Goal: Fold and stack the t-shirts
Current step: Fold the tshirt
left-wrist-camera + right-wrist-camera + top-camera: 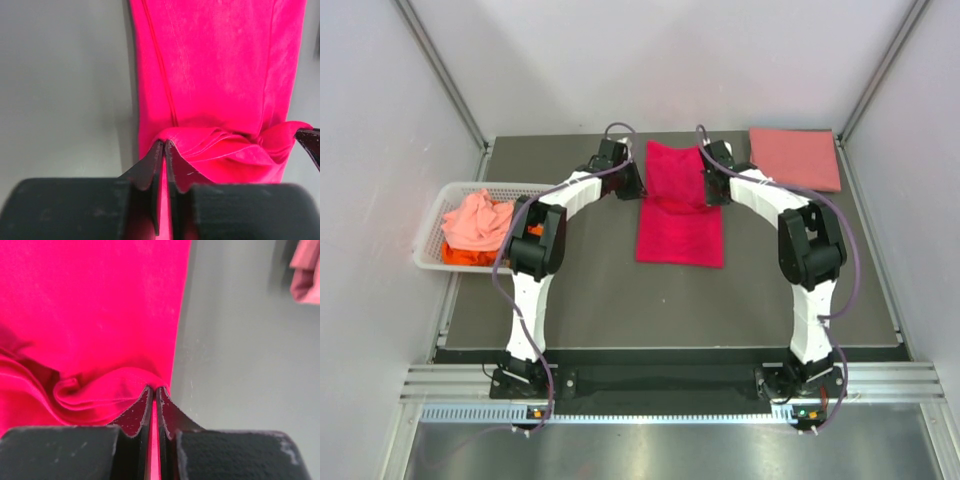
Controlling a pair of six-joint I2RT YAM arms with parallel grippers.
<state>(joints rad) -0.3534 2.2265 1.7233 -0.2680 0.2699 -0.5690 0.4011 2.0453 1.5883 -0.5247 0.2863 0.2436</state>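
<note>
The magenta-red t-shirt (680, 225) lies on the bench (590, 300) between both claws, its near part folded over. The left claw (164, 145) is clenched on its left edge and the right claw (154, 390) on its right edge. Right of the right claw lies a folded salmon t-shirt (796, 157), and well left of the left claw a white basket (432, 250) holds a crumpled coral t-shirt (475, 218) and an orange t-shirt (460, 257).

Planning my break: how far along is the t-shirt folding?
Done: one salmon t-shirt lies folded at the far right corner. In hand: both the left gripper and right gripper pinch the magenta t-shirt, partly folded mid-table. Remaining: the pale coral t-shirt and orange t-shirt, crumpled in the white basket; nothing stacked yet.
</note>
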